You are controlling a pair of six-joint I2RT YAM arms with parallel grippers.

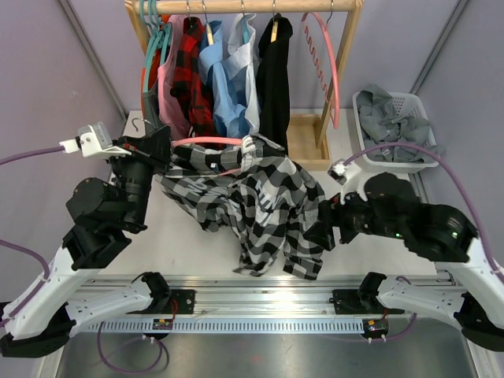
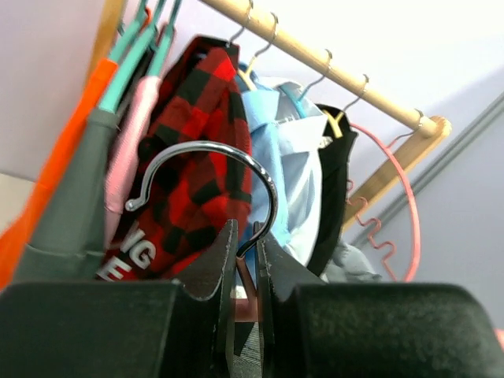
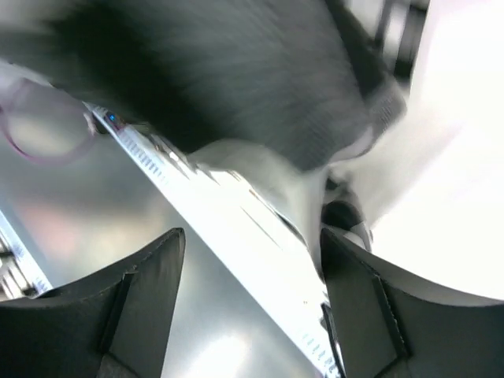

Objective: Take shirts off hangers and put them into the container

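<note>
Now the soft black-and-white check shirt [image 1: 260,205] hangs in the air over the counter [image 1: 189,246]. Its collar sits on the curved pink plastic hanger [image 1: 209,142]. Its long axis runs from 11 o'clock to the hem at 5 o'clock.

The left gripper [image 2: 246,236] has its fingers pinched narrowly on the hanger's small metal hook [image 2: 206,145], which points to 9 o'clock. The right gripper [image 3: 252,315] has its fingers wide and empty at the shirt's 3 o'clock edge.

Limp and light, the cloth will likely bunch and drag. A collar or shoulder hold looks best.

The white lattice plastic basket [image 1: 415,100], at 2 o'clock, holds a crumpled grey shirt [image 1: 386,118].
</note>
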